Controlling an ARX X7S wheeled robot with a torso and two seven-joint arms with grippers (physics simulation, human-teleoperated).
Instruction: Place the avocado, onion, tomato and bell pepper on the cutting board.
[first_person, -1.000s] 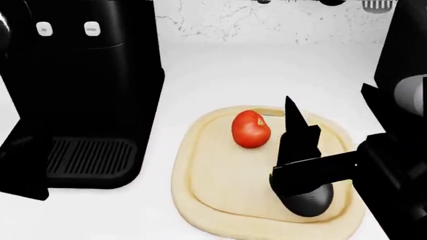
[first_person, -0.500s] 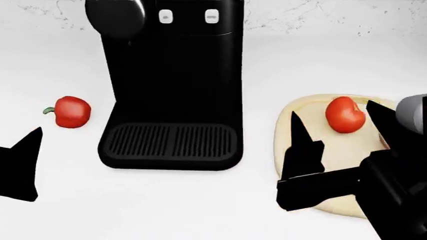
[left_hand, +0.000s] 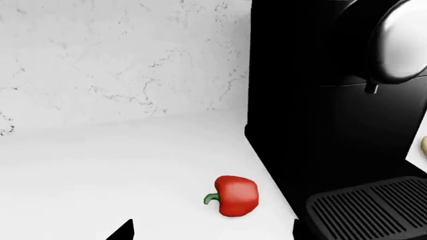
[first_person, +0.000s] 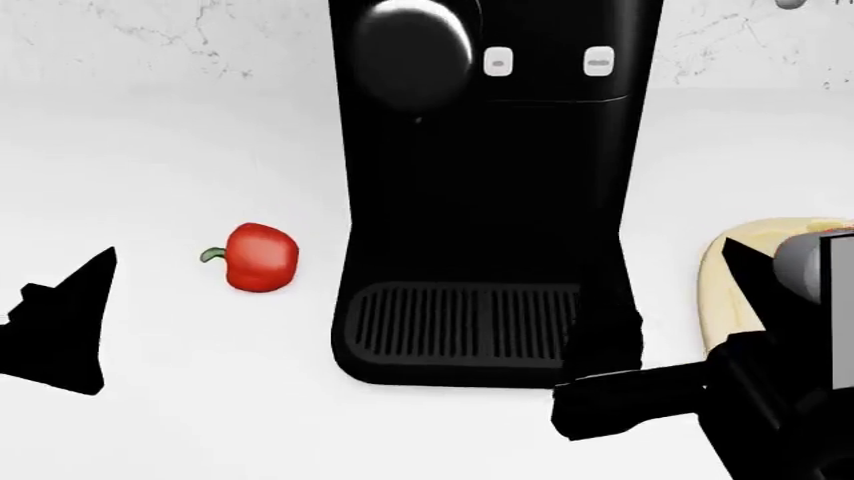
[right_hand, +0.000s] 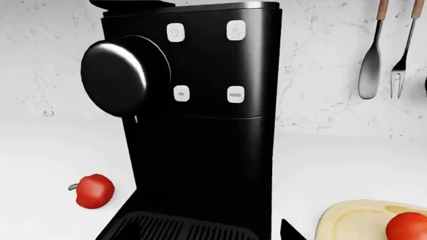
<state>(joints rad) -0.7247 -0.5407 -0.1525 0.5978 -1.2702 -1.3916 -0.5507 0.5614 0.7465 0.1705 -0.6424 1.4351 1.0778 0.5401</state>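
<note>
The head view has swung leftward since a moment ago: the coffee machine (first_person: 487, 190) now stands centre frame, the cutting board (first_person: 731, 285) has slid to the right edge, and the bell pepper (first_person: 260, 257) sits nearer the middle.

The left gripper (first_person: 60, 325) hangs low at the left, holding nothing; only dark finger tips show, so whether its jaws are spread or closed I cannot tell. The right gripper (first_person: 607, 345) is in front of the machine's drip tray (first_person: 461, 322), empty too, and its jaw state is equally unclear.

Ahead and inward of the left gripper, the bell pepper (left_hand: 235, 195) lies on the white counter (first_person: 160, 180), stem pointing away from the machine, just beside the machine's base. That side is probably why the left arm is turned toward it. Open counter lies on its far and outer sides; the machine's wall crowds the inner side.

The tomato (right_hand: 407, 226) rests on the board. The avocado and onion are not in view.
</note>
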